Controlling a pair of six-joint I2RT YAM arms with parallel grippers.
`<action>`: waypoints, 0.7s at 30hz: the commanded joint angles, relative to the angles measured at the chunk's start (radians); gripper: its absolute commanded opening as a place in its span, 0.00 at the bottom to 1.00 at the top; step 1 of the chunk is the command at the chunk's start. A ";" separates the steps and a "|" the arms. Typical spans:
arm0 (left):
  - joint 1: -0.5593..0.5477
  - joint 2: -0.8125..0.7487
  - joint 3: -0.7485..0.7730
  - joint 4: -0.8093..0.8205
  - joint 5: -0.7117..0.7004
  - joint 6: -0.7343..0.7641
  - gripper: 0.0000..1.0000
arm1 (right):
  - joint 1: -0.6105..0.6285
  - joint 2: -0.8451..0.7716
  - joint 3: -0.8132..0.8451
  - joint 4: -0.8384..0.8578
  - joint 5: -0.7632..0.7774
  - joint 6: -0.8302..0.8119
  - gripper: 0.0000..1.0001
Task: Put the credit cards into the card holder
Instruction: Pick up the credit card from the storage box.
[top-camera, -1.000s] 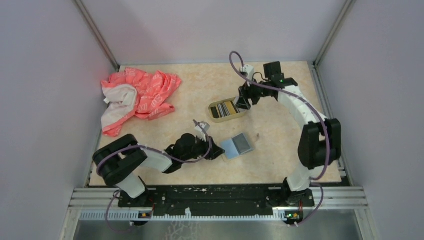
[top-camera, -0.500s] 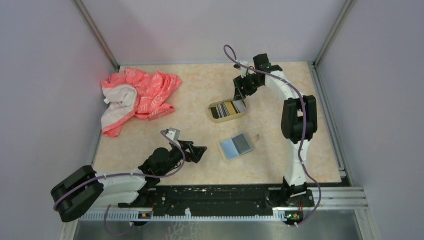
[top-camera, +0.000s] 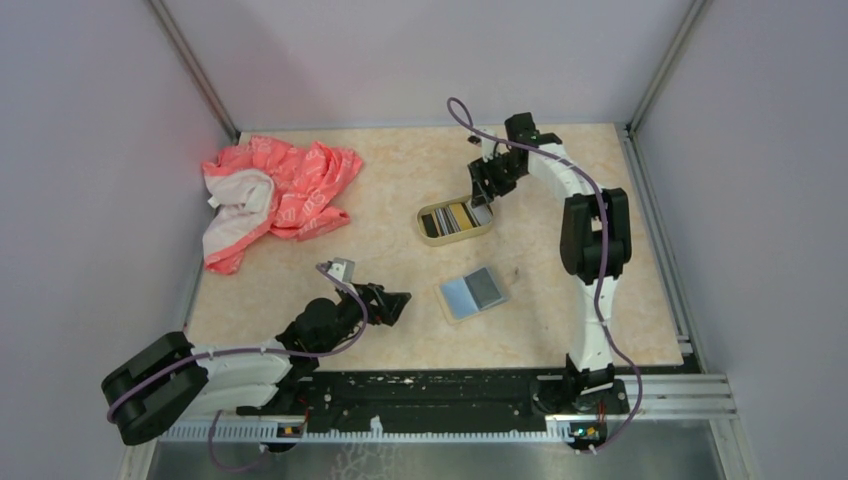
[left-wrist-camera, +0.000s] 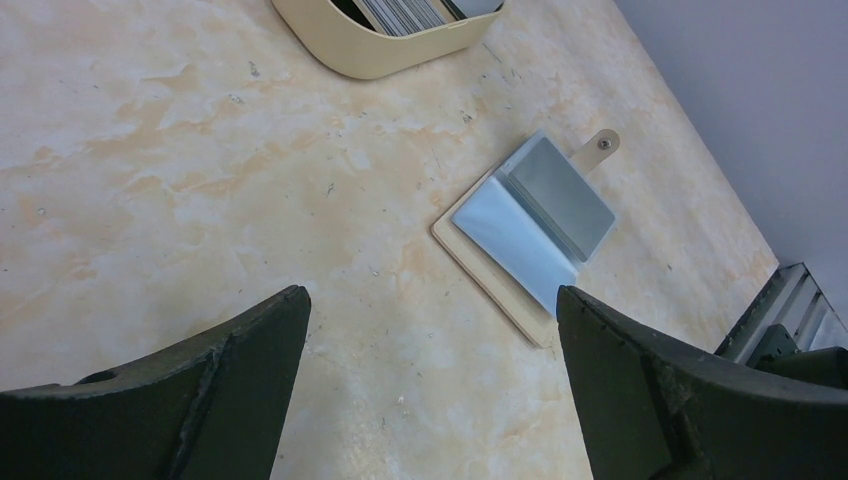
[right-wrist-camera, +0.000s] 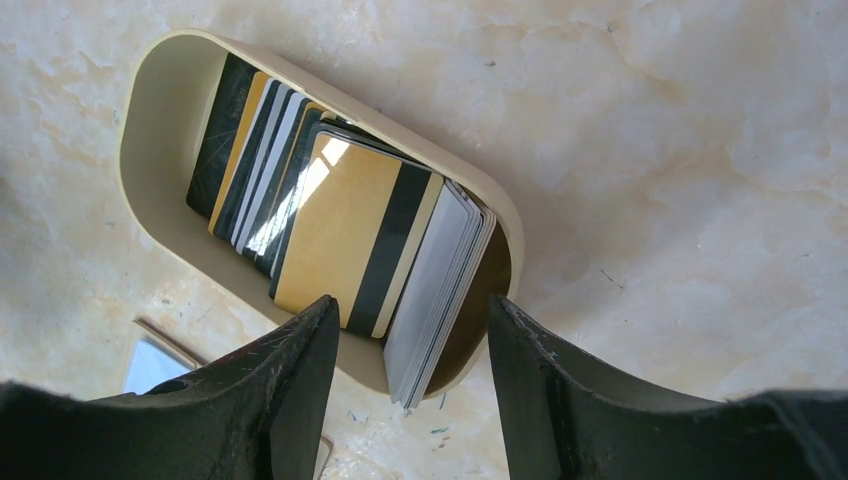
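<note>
The card holder (top-camera: 424, 222), a shallow tray with a cream rim, sits mid-table and holds several striped credit cards (right-wrist-camera: 340, 240). A silvery stack of cards (right-wrist-camera: 440, 290) leans at its right end, sticking over the rim (right-wrist-camera: 150, 180). My right gripper (top-camera: 483, 200) is open just above that end, its jaws (right-wrist-camera: 412, 305) either side of the stack, holding nothing. A pale blue card (left-wrist-camera: 515, 250) and a grey card (left-wrist-camera: 560, 195) lie on a flat tan piece with a snap tab (left-wrist-camera: 603, 143), nearer me (top-camera: 472, 293). My left gripper (top-camera: 393, 303) is open and empty, low over the table left of them (left-wrist-camera: 430, 300).
A crumpled pink and white cloth (top-camera: 275, 195) lies at the far left of the table. Grey walls close in the back and both sides. The tray's near wall (left-wrist-camera: 370, 50) shows at the top of the left wrist view.
My left arm has pulled back left and toward me, away from the flat cards, and opened. My right arm has come down and its gripper has settled over the tray's right end.
</note>
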 joint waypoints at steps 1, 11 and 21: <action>0.005 -0.002 -0.023 0.034 -0.011 -0.018 0.98 | -0.009 0.008 0.029 0.018 0.002 0.015 0.56; 0.005 0.012 -0.023 0.042 -0.007 -0.030 0.98 | -0.010 0.068 0.055 -0.021 -0.063 0.019 0.54; 0.005 0.019 -0.023 0.058 0.002 -0.038 0.98 | -0.011 0.120 0.101 -0.056 -0.027 0.046 0.50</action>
